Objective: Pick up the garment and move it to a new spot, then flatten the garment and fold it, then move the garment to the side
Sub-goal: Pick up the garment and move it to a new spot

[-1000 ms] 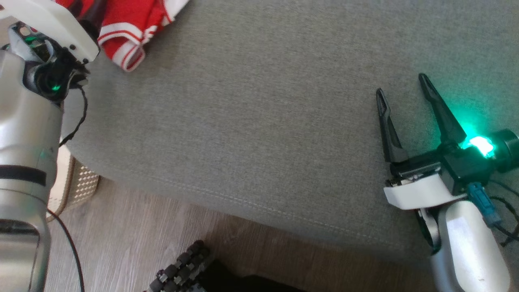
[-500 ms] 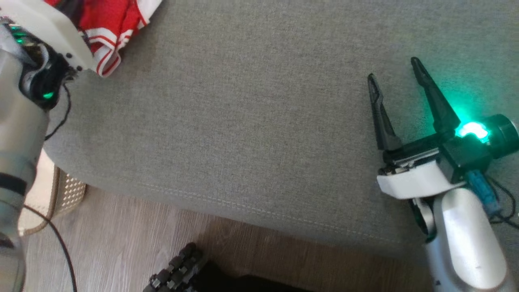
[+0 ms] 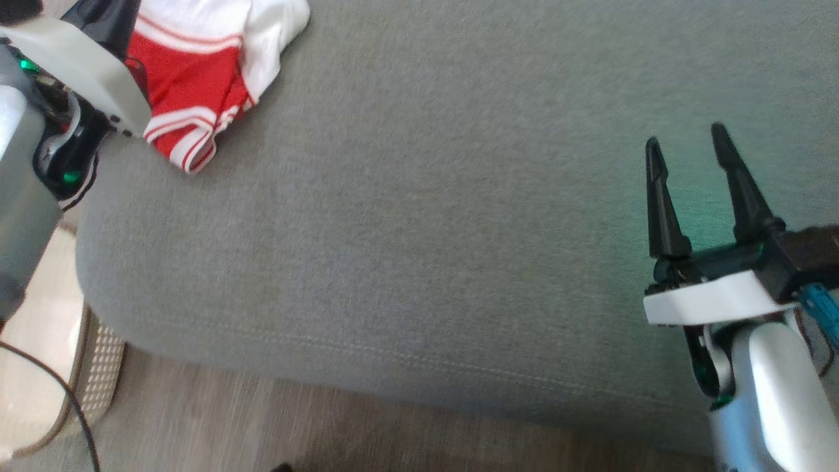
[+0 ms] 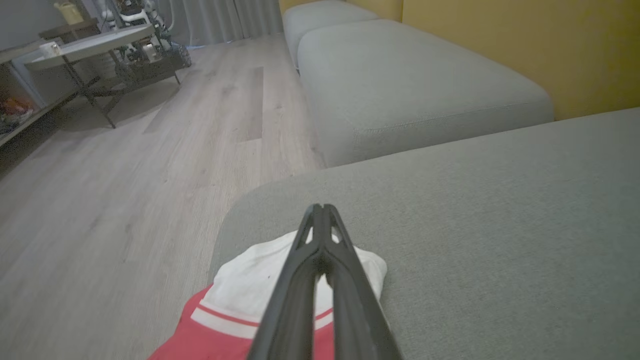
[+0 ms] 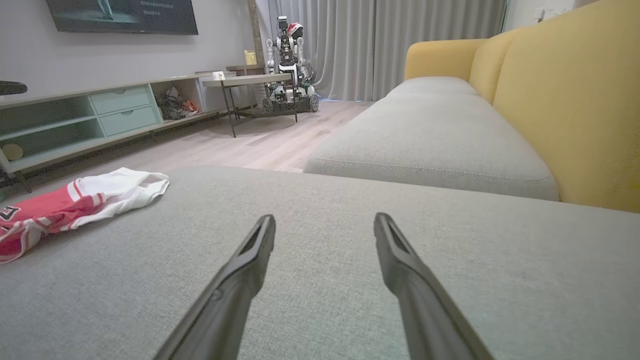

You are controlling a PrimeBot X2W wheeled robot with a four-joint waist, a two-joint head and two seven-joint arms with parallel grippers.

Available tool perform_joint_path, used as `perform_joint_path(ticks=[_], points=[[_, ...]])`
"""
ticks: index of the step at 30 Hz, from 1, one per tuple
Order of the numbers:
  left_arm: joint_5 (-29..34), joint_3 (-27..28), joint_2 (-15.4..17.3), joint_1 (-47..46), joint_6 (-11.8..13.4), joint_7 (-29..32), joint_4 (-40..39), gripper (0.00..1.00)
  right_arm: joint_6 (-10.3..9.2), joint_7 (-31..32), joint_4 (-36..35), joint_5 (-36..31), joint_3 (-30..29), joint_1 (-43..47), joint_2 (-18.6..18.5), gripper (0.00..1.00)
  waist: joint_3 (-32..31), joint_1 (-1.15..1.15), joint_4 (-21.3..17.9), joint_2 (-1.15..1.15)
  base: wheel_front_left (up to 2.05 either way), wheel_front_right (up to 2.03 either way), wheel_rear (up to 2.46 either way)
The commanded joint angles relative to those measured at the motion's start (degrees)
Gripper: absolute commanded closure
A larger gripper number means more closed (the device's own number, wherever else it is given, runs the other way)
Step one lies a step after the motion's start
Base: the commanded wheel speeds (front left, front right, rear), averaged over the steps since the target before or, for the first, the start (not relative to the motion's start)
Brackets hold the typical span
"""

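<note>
Head view has the crumpled red-and-white jersey garment (image 3: 196, 85) lying bunched at the left end of the grey fabric sofa cushion (image 3: 419, 249), close to its rounded corner and well apart from the broad bare middle. By my reading the task is barely begun: the garment is neither spread nor folded, and it looks to rest on the cushion rather than hang lifted. Left wrist view shows the left gripper (image 4: 322, 207) with its two dark fingers pressed together directly over the white part of the cloth. Whether any fabric is pinched between them cannot be told, since the tips seem to meet above the folds. The right gripper (image 3: 685, 134) waits near the cushion's right end, fingers spread wide and holding nothing, well above bare upholstery. So the pick-up is at most under way, and everything after it remains: carrying to a new spot, flattening, folding, then shifting the garment aside.
</note>
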Motion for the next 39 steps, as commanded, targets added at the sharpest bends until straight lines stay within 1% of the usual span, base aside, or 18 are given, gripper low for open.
perform_joint_path(ticks=[1, 4, 10, 15, 21, 25, 27, 29, 30, 31, 35, 39], points=[[0.60, 0.60, 4.74, -3.78, 0.08, -0.77, -2.51, 1.00, -0.02, 0.03, -2.06, 1.31, 1.32, 1.08, 0.63, 0.00, -5.74, 0.00, -4.18, 0.00, 0.00, 0.00, 0.00], [0.81, -2.15, 5.81, -4.23, 0.08, -1.13, -7.30, 1.00, -0.02, 0.03, -2.91, 3.29, 0.62, 2.24, 0.63, 0.00, -8.92, 0.00, -6.82, 0.00, 0.00, 0.00, 0.00], [1.34, -6.10, 5.42, -5.37, 0.08, -1.12, -15.95, 1.00, -0.02, 0.03, -4.96, 4.85, 0.40, 4.61, 0.63, 0.00, -12.57, 0.00, -12.13, 0.00, 0.00, 0.00, 0.00], [1.48, -7.34, 4.51, -6.19, 0.08, -0.42, -19.93, 1.00, -0.02, 0.03, -6.16, 5.98, 0.43, 5.23, 0.63, 0.00, -13.05, 0.00, -15.93, 0.00, 0.00, 0.00, 0.00], [2.26, -7.66, 3.54, -8.94, 0.21, 0.88, -23.90, 1.00, -0.02, 0.02, -7.55, 7.66, 0.52, 5.52, 0.63, 0.00, -11.84, 0.00, -20.79, 0.00, 0.00, 0.00, 0.00], [2.49, -7.94, 3.42, -9.62, 0.60, 1.88, -24.89, 1.00, -0.02, 0.02, -7.82, 8.54, 0.48, 6.09, 0.63, 0.00, -11.20, 0.00, -22.13, 0.00, 0.00, 0.00, 0.00], [2.26, -8.17, 3.56, -9.24, 0.91, 2.46, -24.91, 1.00, -0.02, 0.02, -7.87, 8.76, 0.22, 6.26, 0.63, 0.00, -10.92, 0.00, -21.99, 0.00, 0.00, 0.00, 0.00], [1.27, -7.71, 3.58, -8.51, 1.85, 2.72, -24.39, 1.00, -0.02, 0.02, -7.81, 8.78, -0.03, 6.35, 0.63, 0.00, -10.64, 0.00, -21.05, 0.00, 0.00, 0.00, 0.00], [0.62, -7.19, 3.53, -8.09, 2.61, 2.58, -24.00, 0.80, -0.02, 0.02, -7.80, 8.71, -0.12, 6.35, 0.63, 0.00, -10.52, 0.00, -20.31, 0.00, 0.00, 0.00, 0.00], [-0.09, -6.67, 3.46, -7.66, 3.31, 2.47, -23.59, 0.00, -0.02, 0.02, -7.80, 8.53, -0.30, 6.37, 0.63, 0.00, -10.38, 0.00, -19.27, 0.00, 0.00, 0.00, 0.00], [-2.42, -4.56, 4.19, -5.60, 6.19, 1.74, -21.64, 0.00, -0.02, 0.02, -7.69, 7.09, -0.64, 6.30, 0.63, 0.00, -10.14, 0.00, -13.92, 0.00, 0.00, 0.00, 0.00], [-4.87, -2.72, 5.98, -2.72, 8.91, 1.43, -18.31, 0.00, -0.02, 0.02, -7.14, 5.10, -0.95, 6.31, 0.63, 0.00, -10.04, 0.00, -7.53, 0.00, 0.00, 0.00, 0.00]])
